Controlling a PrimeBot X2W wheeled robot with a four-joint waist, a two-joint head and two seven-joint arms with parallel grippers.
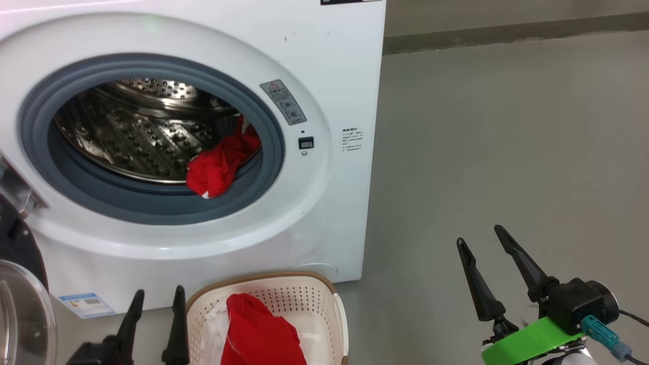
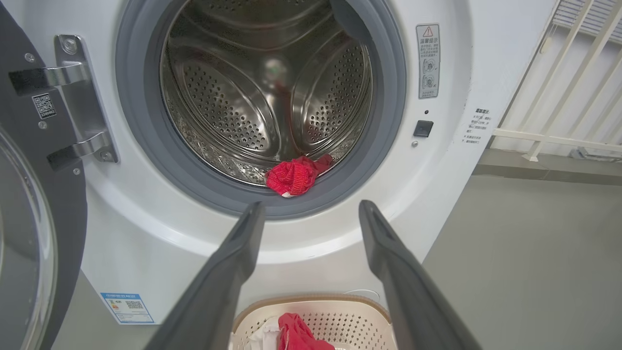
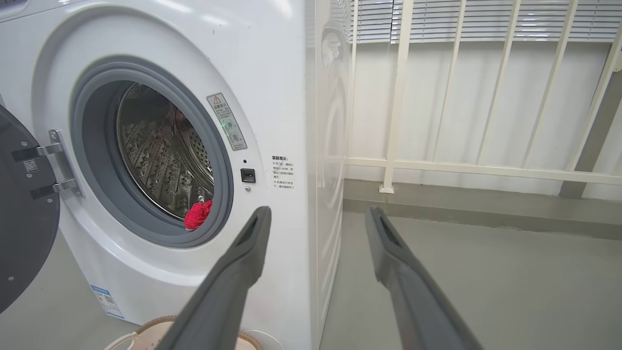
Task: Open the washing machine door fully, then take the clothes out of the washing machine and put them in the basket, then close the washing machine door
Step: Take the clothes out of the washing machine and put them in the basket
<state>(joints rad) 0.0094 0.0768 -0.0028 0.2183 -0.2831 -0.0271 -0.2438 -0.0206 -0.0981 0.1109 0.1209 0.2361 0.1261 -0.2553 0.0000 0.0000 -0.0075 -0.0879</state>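
Looking down from the head view, the washing machine [image 1: 329, 61] stands with its door [image 1: 23, 309] swung open on the hinge side. A red garment [image 1: 220, 162] lies at the drum's mouth, draped over the lower part of the machine's grey rubber ring on the side away from the hinge. The basket [image 1: 304, 304] sits on the floor [image 1: 507, 152] just in front of the machine, below the opening, and holds red and white clothes [image 1: 258, 329]. The left claw [image 1: 158, 291] hangs beside the basket, in front of the machine, with its fingers spread and nothing between them. The right claw [image 1: 480, 234] hovers over bare floor, well off to the machine's side, also spread and empty.

The left wrist view looks straight into the machine's steel drum [image 2: 233, 107]. The left claw [image 2: 311, 204] is spread, short of the opening. The red garment [image 2: 294, 177] rests on the drum's lower lip, and the basket [image 2: 350, 311] is under the claw at the machine's foot. The door [image 2: 29, 194] stands open on its hinges.

The right wrist view takes the machine at an angle. The right claw [image 3: 317, 210] is spread, framing the machine's front corner. The red garment [image 3: 198, 215] peeks over the ring, and a white railing [image 3: 437, 165] runs behind the machine.
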